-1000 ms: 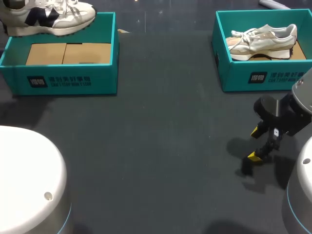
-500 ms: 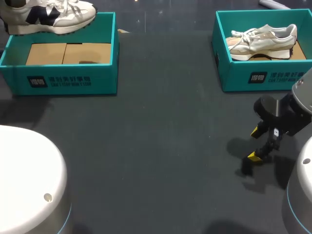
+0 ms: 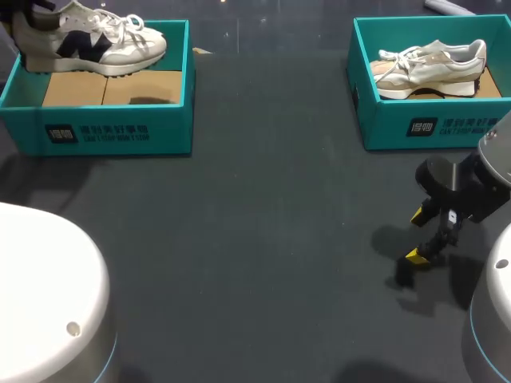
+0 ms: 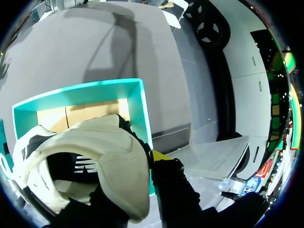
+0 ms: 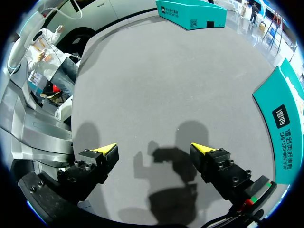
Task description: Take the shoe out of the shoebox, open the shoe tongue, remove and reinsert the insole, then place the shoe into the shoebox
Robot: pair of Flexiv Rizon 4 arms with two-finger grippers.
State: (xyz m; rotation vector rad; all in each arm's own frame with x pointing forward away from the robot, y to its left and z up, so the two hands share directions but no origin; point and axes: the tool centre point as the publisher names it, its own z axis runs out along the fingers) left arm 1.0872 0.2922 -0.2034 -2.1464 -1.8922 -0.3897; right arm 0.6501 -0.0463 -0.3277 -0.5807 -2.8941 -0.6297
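A white sneaker with navy side panels (image 3: 96,44) hangs tilted over the left teal shoebox (image 3: 104,132), toe pointing right. My left gripper (image 3: 22,28) is shut on its heel collar at the view's far left corner. In the left wrist view the padded heel (image 4: 114,166) fills the space at the gripper (image 4: 145,164). One yellow fingertip (image 4: 159,154) shows outside the collar and the other is hidden inside the shoe. The box's cardboard floor (image 4: 80,114) lies under the shoe. My right gripper (image 3: 423,235) stands open low over the dark table, with nothing between its fingers (image 5: 154,149).
A second teal shoebox (image 3: 431,128) at the back right holds a beige sneaker (image 3: 431,68); its wall (image 5: 285,123) stands close beside my right gripper. The dark table surface (image 3: 263,239) spreads between the two boxes.
The held sneaker has moved right and down over the left box, with its toe tipped lower. The right arm has not moved.
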